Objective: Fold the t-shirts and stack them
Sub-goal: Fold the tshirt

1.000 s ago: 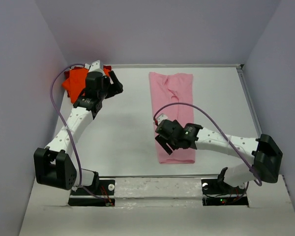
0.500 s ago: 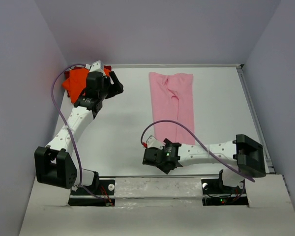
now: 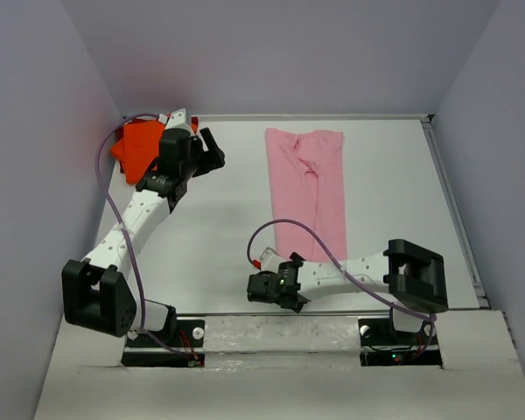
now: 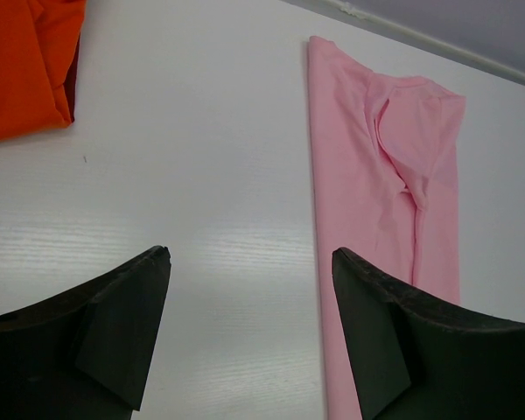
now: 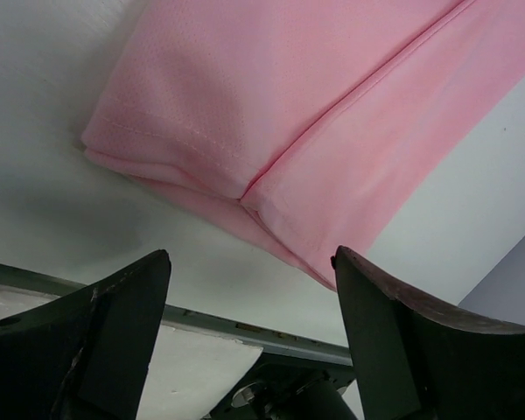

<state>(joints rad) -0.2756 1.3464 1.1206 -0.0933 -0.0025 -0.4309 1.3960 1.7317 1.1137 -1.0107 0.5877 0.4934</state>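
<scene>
Top external view: my right gripper (image 3: 261, 288) sits low at the near edge of the table (image 3: 219, 227), jaws wide apart and empty, just beside the near left corner of the light pink t-shirt (image 3: 308, 188), a long folded strip. My left gripper (image 3: 213, 149) (also spread, holding nothing) hovers beside the orange t-shirt (image 3: 133, 147) far left, with the dark red t-shirt (image 4: 73, 83) peeking from beneath.

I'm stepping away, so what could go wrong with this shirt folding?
The right claw hangs open at the layered near hem of the pink t-shirt; it might pinch only the top layer, undoing the fold. That hem lies near the table edge, so a drag could pull it off.
</scene>
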